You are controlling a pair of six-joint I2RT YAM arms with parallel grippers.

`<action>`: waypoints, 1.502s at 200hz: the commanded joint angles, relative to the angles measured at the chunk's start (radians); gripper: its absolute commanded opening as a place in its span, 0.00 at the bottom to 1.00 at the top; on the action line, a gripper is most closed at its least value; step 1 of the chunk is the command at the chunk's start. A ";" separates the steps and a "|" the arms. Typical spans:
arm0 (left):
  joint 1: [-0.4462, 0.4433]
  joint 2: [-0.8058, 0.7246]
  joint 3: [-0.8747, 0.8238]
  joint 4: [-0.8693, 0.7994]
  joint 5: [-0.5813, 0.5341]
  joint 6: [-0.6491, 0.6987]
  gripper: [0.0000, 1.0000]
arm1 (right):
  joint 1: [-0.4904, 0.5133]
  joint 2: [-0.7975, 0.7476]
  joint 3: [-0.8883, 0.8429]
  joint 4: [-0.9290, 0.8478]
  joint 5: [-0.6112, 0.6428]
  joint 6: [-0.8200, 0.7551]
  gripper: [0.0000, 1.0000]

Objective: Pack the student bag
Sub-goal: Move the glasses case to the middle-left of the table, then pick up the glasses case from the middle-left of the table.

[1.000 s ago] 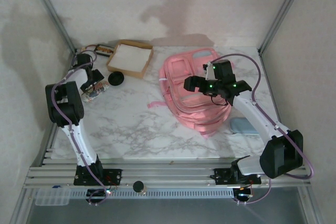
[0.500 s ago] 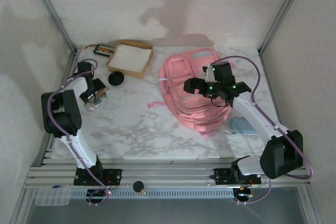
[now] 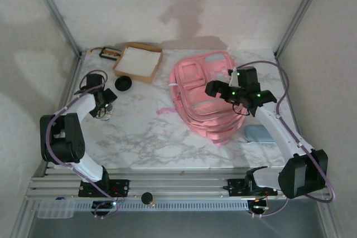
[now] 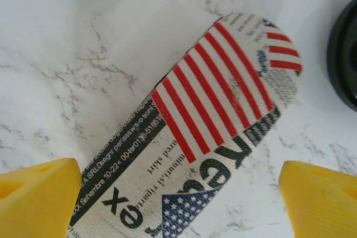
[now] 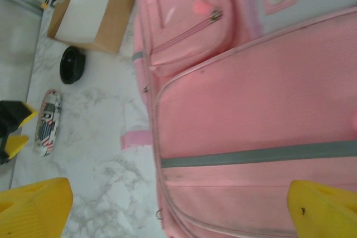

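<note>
The student bag (image 3: 203, 96) is a large pink backpack lying flat at the right of the marble table, front pockets up. My right gripper (image 3: 222, 90) hovers over it, open, with the pink fabric (image 5: 251, 110) below its yellow fingertips (image 5: 33, 207) and nothing between them. At the left, my left gripper (image 3: 104, 108) points down over a long pencil case (image 4: 212, 137) printed with red stripes, stars and black lettering. The case lies on the table between the wide-open fingertips (image 4: 39, 199). From the right wrist the case (image 5: 46, 122) shows lying beside the left gripper's yellow fingers.
A brown cardboard box with a white inside (image 3: 138, 61) stands at the back left. A black round object (image 3: 123, 83) lies in front of it and a dark flat item (image 3: 109, 53) at the back wall. A pale blue object (image 3: 257, 134) lies right of the bag.
My left gripper has moved toward the front over the pencil case, its jaws widening. My right gripper has shifted a little to the right above the bag.
</note>
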 commanded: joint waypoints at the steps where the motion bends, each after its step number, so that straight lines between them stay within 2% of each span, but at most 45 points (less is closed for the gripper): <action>1: -0.013 -0.039 0.005 0.010 -0.038 0.014 0.95 | -0.039 -0.039 -0.028 -0.017 0.023 0.011 0.99; 15: -0.013 -0.012 0.032 -0.037 -0.077 0.032 0.96 | -0.043 -0.046 -0.040 -0.007 0.010 0.013 0.99; 44: -0.013 0.022 0.017 -0.033 -0.086 0.087 0.99 | -0.044 -0.039 -0.053 0.001 -0.014 0.017 0.99; 67: -0.019 0.070 -0.002 0.009 0.060 0.117 0.99 | -0.043 -0.032 -0.054 0.009 -0.023 0.020 0.99; 104: -0.088 0.127 0.018 -0.031 -0.032 0.151 0.99 | -0.044 -0.025 -0.056 0.015 -0.032 0.019 0.99; 129: -0.119 0.144 0.014 -0.042 -0.084 0.146 0.97 | -0.044 -0.021 -0.059 0.019 -0.039 0.018 0.99; 162: -0.115 0.145 0.000 -0.020 -0.157 0.086 0.90 | -0.044 -0.017 -0.064 0.025 -0.057 0.016 0.99; 186: -0.114 0.172 0.021 0.019 -0.078 0.080 0.93 | -0.043 -0.017 -0.063 0.023 -0.055 0.009 0.99; 208: -0.114 0.181 0.026 0.029 -0.113 0.019 0.92 | -0.043 -0.016 -0.067 0.027 -0.055 0.008 0.99; 235: -0.114 0.182 0.014 0.090 -0.077 -0.007 0.92 | -0.043 -0.008 -0.068 0.026 -0.056 0.001 0.99; 259: -0.111 0.198 0.017 0.102 -0.101 -0.032 0.86 | -0.043 -0.005 -0.070 0.033 -0.070 0.000 0.99; 300: -0.111 0.191 -0.006 0.128 -0.103 -0.050 0.68 | -0.044 -0.005 -0.072 0.033 -0.071 -0.010 0.99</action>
